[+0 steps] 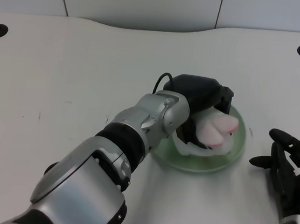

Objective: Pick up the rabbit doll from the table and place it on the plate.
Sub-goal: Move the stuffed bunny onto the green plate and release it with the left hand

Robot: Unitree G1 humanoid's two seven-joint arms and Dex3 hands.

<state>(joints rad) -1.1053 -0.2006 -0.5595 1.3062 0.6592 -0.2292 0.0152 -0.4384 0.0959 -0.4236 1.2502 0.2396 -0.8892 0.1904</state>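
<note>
While the left hand [205,103] hangs over the green plate [235,150] right of frame centre, the rabbit doll [216,130] sits low over the plate; whether the hand grips it cannot be told. If it does, best to let go gently, then lift straight up so nothing drags.

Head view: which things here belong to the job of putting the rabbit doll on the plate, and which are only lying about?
Belong to the job:
- rabbit doll, over the plate
- plate, green
- left robot hand, over the plate at the doll; whether it grips cannot be told

Only there:
- right robot hand, resting at the side
- table, white, with two dark holes at its far corners
</note>
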